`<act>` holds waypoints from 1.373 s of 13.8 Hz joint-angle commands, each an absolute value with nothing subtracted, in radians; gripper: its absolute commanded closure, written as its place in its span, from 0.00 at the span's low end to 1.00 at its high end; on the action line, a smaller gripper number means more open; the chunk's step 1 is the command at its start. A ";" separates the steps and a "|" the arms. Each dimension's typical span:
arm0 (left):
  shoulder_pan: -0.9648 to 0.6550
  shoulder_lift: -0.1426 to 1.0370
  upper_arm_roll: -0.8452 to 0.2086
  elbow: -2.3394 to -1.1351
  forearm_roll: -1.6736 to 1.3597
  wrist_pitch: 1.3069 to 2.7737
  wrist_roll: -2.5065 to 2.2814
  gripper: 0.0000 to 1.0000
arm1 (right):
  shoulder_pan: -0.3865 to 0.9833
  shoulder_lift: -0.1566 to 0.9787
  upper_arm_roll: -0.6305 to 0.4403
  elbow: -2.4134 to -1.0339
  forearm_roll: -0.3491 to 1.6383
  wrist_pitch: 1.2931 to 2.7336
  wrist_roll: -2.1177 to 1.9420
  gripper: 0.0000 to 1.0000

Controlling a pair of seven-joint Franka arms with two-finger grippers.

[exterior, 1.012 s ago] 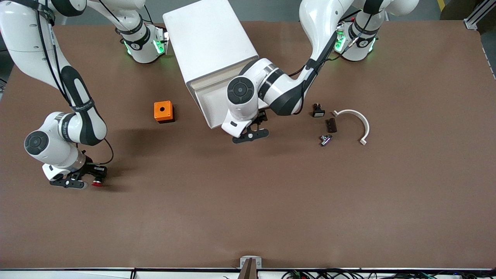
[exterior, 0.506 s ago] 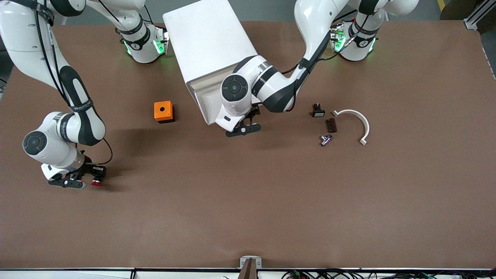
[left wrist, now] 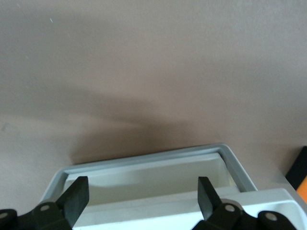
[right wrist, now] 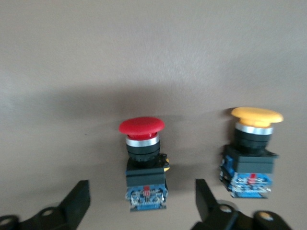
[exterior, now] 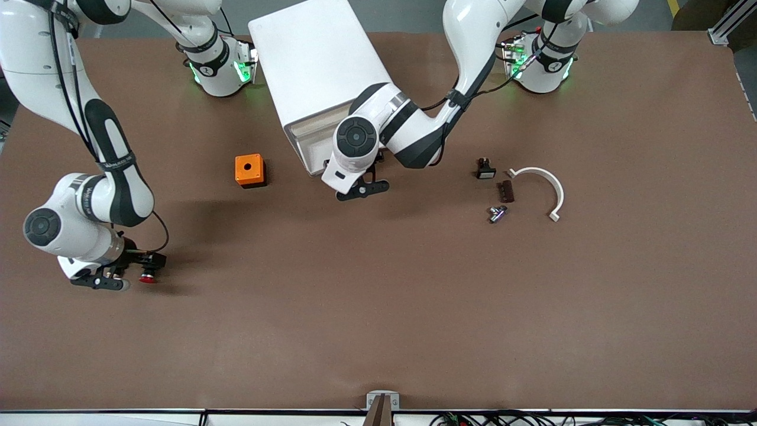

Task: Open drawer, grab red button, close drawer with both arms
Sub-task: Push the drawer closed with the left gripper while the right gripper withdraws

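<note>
Red-capped black-and-blue button (right wrist: 142, 160) lies released between the spread right gripper (right wrist: 142, 201) fingers; retreat may topple it. Left gripper (left wrist: 143, 197), spread, straddles the white plastic drawer (left wrist: 144, 179) front; may slip.

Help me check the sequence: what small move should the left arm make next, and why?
Probably push on toward the cabinet. The open left gripper sits at the front of the drawer, which still stands out, while the button lies on the table between the open right gripper's fingers.

button (right wrist: 142, 160) lies on the surface (exterior: 378, 307) toward the right arm's end, beside a second switch (right wrist: 252, 153). drawer (left wrist: 148, 184) projects from cabinet (exterior: 319, 65); cube (exterior: 249, 170) beside it.
</note>
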State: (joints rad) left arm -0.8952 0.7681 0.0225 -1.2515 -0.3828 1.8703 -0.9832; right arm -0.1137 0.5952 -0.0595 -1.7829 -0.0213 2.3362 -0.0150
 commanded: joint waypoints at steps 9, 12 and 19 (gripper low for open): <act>-0.940 0.764 0.025 -1.298 -0.492 1.873 -0.980 0.00 | -0.126 0.388 -0.040 -1.451 -0.025 1.656 0.012 0.00; -0.951 0.762 0.025 -1.310 -0.529 1.873 -0.982 0.00 | -0.127 0.341 -0.035 -1.389 -0.023 1.548 0.057 0.00; -0.951 0.755 0.026 -1.310 -0.532 1.873 -0.982 0.00 | -0.141 0.318 -0.048 -1.215 0.069 1.390 0.064 0.00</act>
State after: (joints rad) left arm -0.9470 0.7701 0.0210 -1.3004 -0.5131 1.8703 -0.9833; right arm -0.1153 0.3123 -0.0549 -1.2726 0.0457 1.4462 0.0529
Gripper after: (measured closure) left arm 0.000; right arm 0.000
